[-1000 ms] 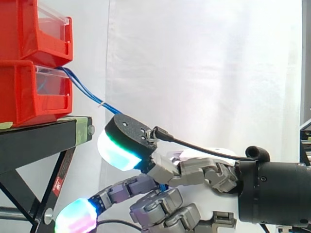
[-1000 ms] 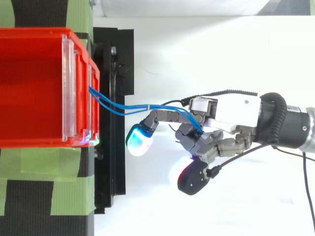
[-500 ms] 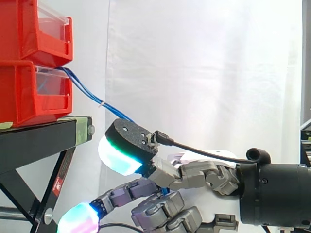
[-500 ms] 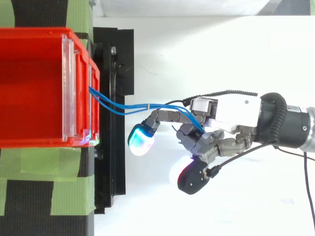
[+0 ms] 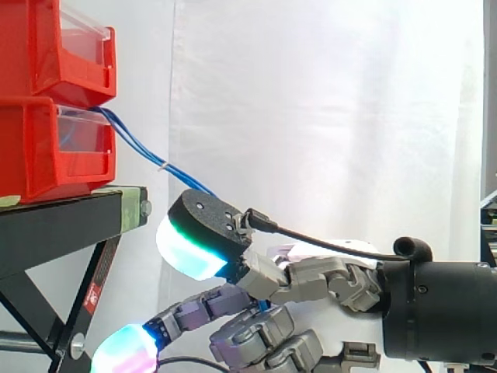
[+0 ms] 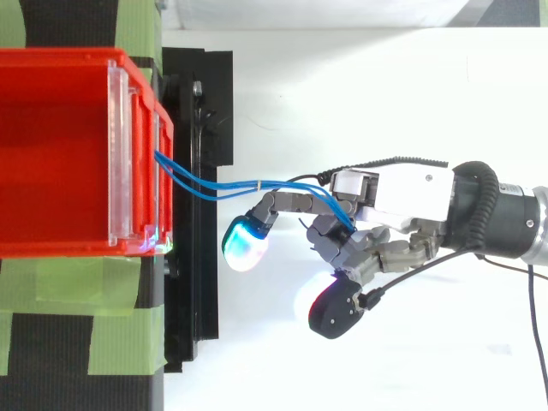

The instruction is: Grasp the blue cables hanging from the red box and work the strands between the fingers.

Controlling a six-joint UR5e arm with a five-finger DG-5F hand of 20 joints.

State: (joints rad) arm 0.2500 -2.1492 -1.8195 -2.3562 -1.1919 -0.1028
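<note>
Lowered slightly since a second ago, hand (image 6: 394, 193) grips blue cables (image 6: 231, 187) between curled fingers (image 6: 330, 240); strands run left and upward from it, long axis toward red box (image 5: 31, 163), well apart

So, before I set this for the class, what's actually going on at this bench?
A robot hand is holding the blue cables that hang out of the front of the red bins, which sit on a black stand. The strands slope down from the bins, away from the stand, and run in between the hand's curled fingers. One finger reaches back towards the stand, its tip glowing.
</note>
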